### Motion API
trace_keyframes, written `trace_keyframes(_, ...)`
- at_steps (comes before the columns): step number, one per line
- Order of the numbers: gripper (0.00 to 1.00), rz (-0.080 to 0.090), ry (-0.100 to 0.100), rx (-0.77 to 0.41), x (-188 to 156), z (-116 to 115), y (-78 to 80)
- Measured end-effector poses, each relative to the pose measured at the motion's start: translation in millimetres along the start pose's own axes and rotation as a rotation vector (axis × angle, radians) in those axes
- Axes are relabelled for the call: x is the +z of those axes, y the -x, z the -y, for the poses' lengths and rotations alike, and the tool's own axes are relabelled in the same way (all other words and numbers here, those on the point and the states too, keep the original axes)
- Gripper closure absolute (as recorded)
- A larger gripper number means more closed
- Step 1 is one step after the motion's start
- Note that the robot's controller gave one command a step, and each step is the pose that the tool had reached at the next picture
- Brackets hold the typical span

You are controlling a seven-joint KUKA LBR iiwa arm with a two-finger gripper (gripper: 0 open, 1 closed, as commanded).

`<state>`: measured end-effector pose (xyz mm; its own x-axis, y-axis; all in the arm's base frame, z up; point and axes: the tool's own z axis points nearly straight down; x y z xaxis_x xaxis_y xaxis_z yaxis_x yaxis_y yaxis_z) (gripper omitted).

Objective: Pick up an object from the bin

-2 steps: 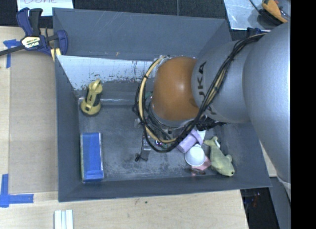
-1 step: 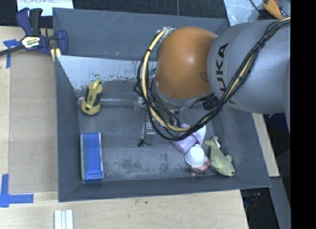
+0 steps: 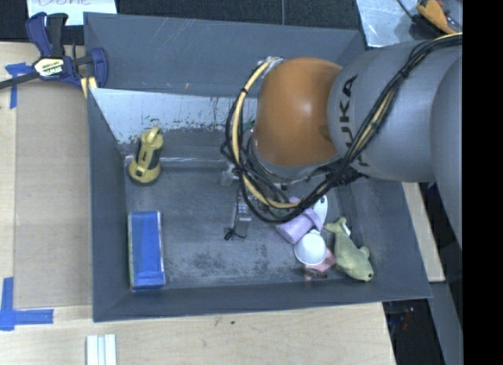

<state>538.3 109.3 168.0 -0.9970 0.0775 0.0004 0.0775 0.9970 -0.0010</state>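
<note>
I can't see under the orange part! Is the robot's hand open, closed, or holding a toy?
Gripper: cannot be told whether open or closed; it is low over the bare floor of the grey bin.

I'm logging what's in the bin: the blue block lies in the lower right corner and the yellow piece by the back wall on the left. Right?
Not quite. The camera view shows the blue block in the lower left corner of the bin, not the lower right. The yellow piece does lie by the back wall on the left.
</note>
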Motion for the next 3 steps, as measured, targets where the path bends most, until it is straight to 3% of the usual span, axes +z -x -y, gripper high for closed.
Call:
trace_keyframes(1, 0.0, 0.013, 0.006, -0.08, 24.0, -35.1, -31.2)
trace_keyframes(2, 1.0, 0.006, 0.001, 0.003, -68.6, 6.0, -46.9)
trace_keyframes(3, 1.0, 0.006, 0.001, 0.001, -68.6, 5.7, -46.9)
